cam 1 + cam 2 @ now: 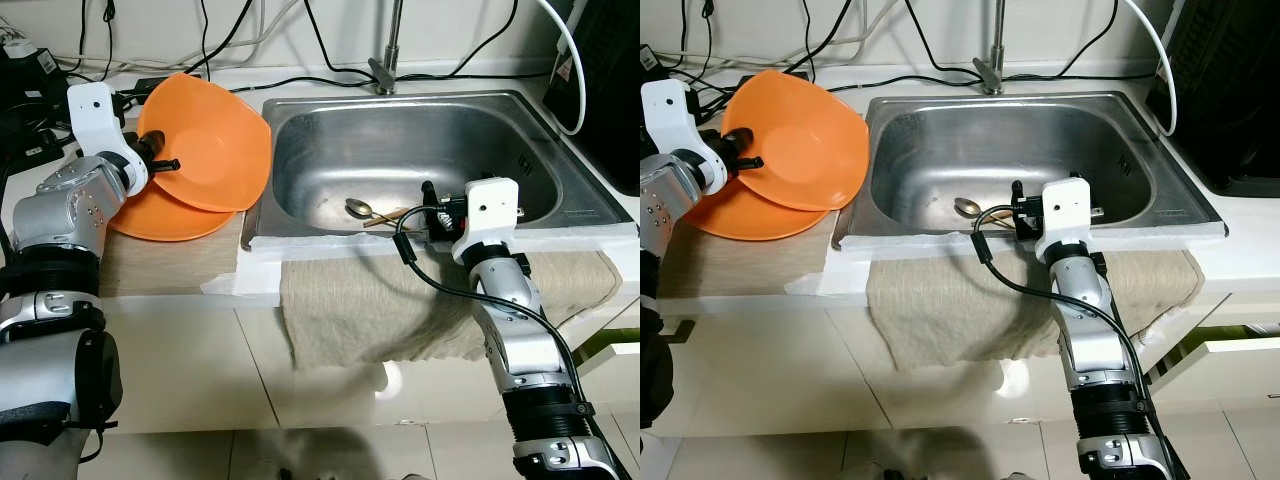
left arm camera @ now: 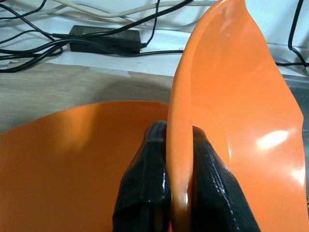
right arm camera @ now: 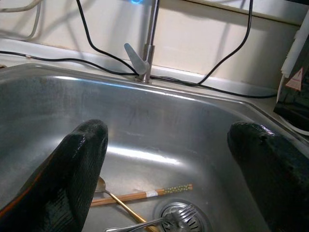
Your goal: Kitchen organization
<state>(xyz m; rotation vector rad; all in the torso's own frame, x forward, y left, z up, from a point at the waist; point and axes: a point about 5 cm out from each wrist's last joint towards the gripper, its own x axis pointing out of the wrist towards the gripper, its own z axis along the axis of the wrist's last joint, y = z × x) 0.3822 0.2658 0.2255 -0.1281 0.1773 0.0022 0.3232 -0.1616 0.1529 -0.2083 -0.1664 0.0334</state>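
Observation:
My left gripper (image 1: pixel 160 164) is shut on the rim of an orange bowl (image 1: pixel 208 140), holding it tilted above a second orange dish (image 1: pixel 165 218) that lies on the counter left of the sink. In the left wrist view the black fingers (image 2: pixel 145 193) pinch the bowl's edge (image 2: pixel 181 145). My right gripper (image 1: pixel 428 210) hangs open over the front edge of the steel sink (image 1: pixel 300 140). In the basin lie a gold spoon (image 1: pixel 358 208), wooden chopsticks (image 3: pixel 140 195) and a fork (image 3: pixel 164 220) by the drain.
A beige cloth (image 1: pixel 400 310) drapes over the counter's front edge below the sink. The faucet (image 1: pixel 388 60) stands behind the basin. Black cables and a power adapter (image 2: pixel 104 35) lie along the back wall. A black appliance (image 1: pixel 1230 90) stands at the right.

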